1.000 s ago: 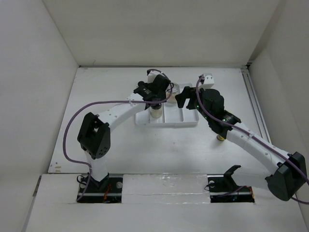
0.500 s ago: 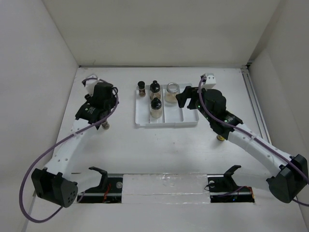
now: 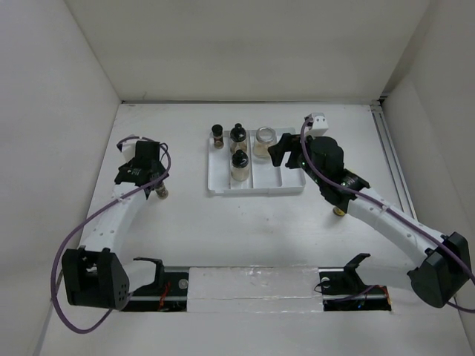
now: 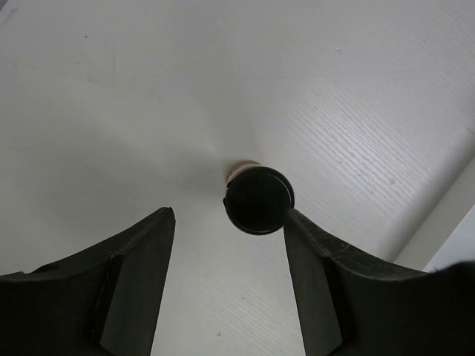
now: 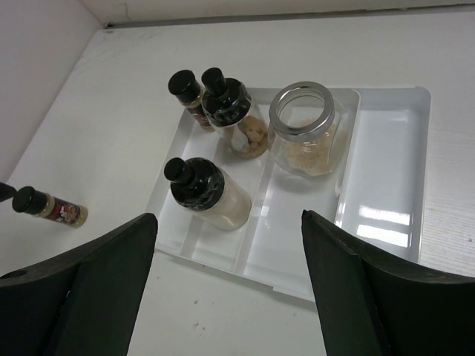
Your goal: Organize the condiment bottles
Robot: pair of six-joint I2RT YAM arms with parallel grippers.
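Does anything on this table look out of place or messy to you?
Nothing looks spilled or broken. Two bottles sit outside the white tray: a slim dark-capped bottle on the table to its left, just beyond the fingertips of the open left tool, and a yellowish bottle half hidden under the right arm.

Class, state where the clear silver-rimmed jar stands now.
Top view: the clear silver-rimmed jar stands at the far end of the white tray, directly right of the rear black-capped jar.

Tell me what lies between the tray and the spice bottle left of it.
Bare table only, from spice bottle to tray; right wrist view shows it.
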